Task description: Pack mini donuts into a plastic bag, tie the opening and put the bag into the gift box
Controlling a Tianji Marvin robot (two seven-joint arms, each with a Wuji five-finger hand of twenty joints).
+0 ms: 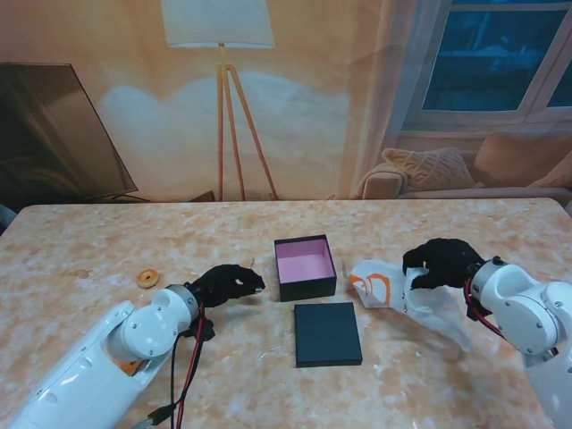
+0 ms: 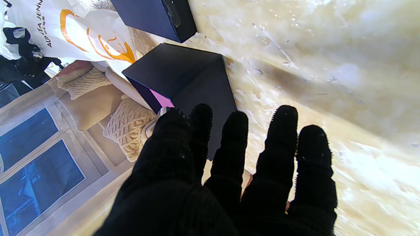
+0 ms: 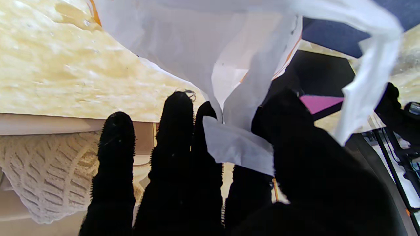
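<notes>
A dark gift box point(image 1: 305, 266) with a pink inside stands open at mid-table, and its flat lid point(image 1: 327, 333) lies just nearer to me. To its right my right hand point(image 1: 440, 262) is shut on a white plastic bag point(image 1: 384, 290) with orange print, holding the edge between thumb and fingers point(image 3: 177, 131); the bag point(image 3: 203, 42) hangs loose in front of them. My left hand point(image 1: 228, 284) hovers left of the box with fingers point(image 2: 282, 137) spread and nothing in it. One mini donut point(image 1: 147, 278) lies on the table farther left.
A small orange thing point(image 1: 130, 365) shows under my left forearm. The marble table point(image 1: 447, 375) ends at a far edge, with a lamp, window and sofa beyond. In the left wrist view the box point(image 2: 190, 78), lid point(image 2: 157, 16) and bag point(image 2: 82, 32) lie ahead of the fingers.
</notes>
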